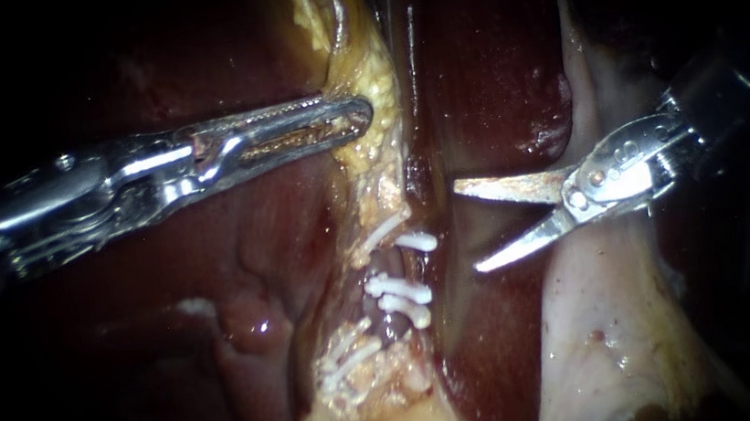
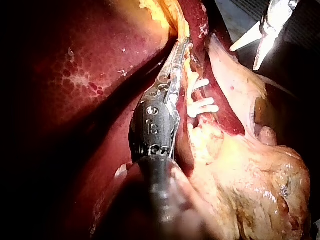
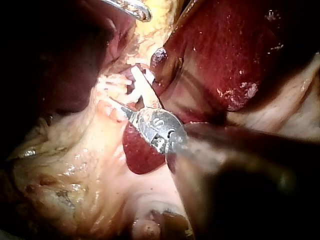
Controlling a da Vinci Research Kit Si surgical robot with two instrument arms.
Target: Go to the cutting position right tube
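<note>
Status: approach not finished. Right tube (image 1: 391,266) sits mid-field in the strip of yellow fatty tissue (image 1: 377,160), marked by the white clips (image 1: 415,241). One clip sits above and two close together below, and I'd take the short bare gap between them as the cut site.

Your right instrument (image 1: 467,227) has its blades apart. It hangs over the dark liver (image 1: 472,73) beside the tube, near but not touching, with nothing between the blades yet. Left to do: bring the blades across to straddle that gap.

Your left instrument (image 1: 357,116) has its jaws clamped on the fatty tissue above the clips, apparently tensioning the strip.

Room: the path from blades to tube looks open over the liver surface. Tight spots are the clips either side of the gap and a second clip group (image 1: 348,360) lower on the strip. Pale connective tissue lies under your right shaft.
</note>
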